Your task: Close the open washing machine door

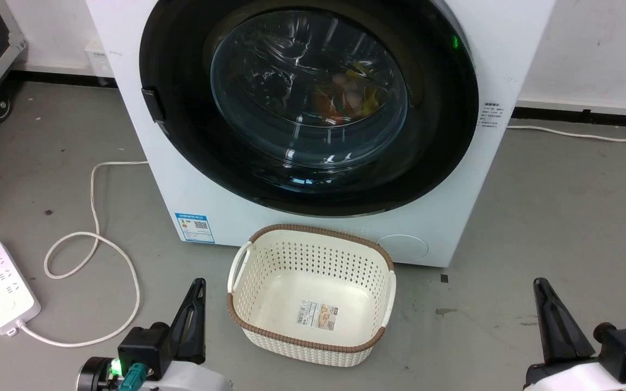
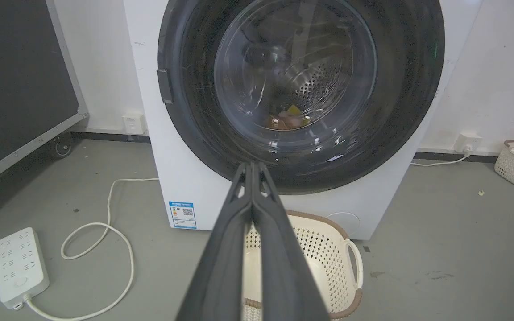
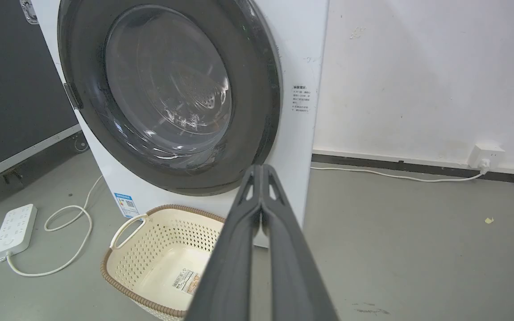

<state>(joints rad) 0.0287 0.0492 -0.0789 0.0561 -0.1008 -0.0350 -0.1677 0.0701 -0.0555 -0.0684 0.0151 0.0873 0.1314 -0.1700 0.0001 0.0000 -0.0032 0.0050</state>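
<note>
With my left gripper point(image 1: 199, 283) and right gripper point(image 1: 540, 282) pinched together, empty, I reckon the round glossy-black glass-windowed washing machine door point(image 1: 443, 136), seemingly flush, is heavy, stiff, slippery: push its left rim.

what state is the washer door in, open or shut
Shut. The washing machine door lies flat against the front of the washing machine, its black rim flush all round; coloured items show through the glass.

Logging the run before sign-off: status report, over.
Left gripper shut, empty; right gripper shut, empty. Washing machine door looks closed against the washing machine. Basket on floor below, clear of door.
</note>
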